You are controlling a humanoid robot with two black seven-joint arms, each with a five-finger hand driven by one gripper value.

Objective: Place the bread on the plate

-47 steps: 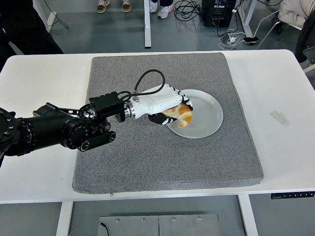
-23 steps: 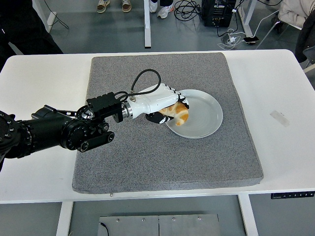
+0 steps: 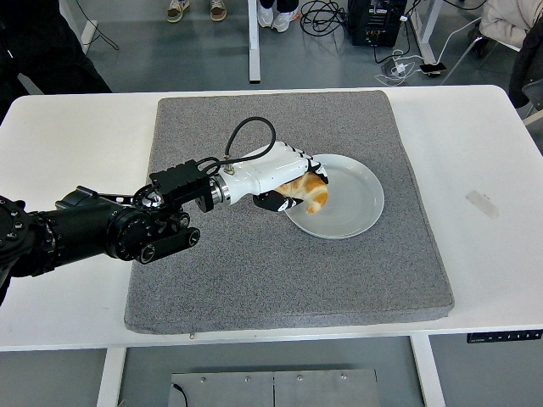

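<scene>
So the bread (image 3: 309,192) is gripped by the left hand (image 3: 284,176), a white five-fingered one at the end of the black left arm (image 3: 93,231), which comes in from the left edge and is stretched across the grey mat (image 3: 254,263). The fingers are curled around the golden-brown piece, which is held over the left part of the plate (image 3: 356,203) — whether it's already touching the plate surface or just above it can't be told from this angle. The plate is a pale, round one, sat on the mat a bit right of centre, and the hand overlaps its left rim. A black cable (image 3: 242,136) is looped up from the wrist.

The mat is laid on the white table (image 3: 492,280), covering most of the middle. A small piece of clear tape (image 3: 482,203) can be seen on the bare tabletop off to the right, well apart from the mat.

Beyond the far edge of the table, shoes (image 3: 197,9) of people standing on the grey floor are visible at the top, plus some cables and a dark box — nothing there is near the plate.
</scene>
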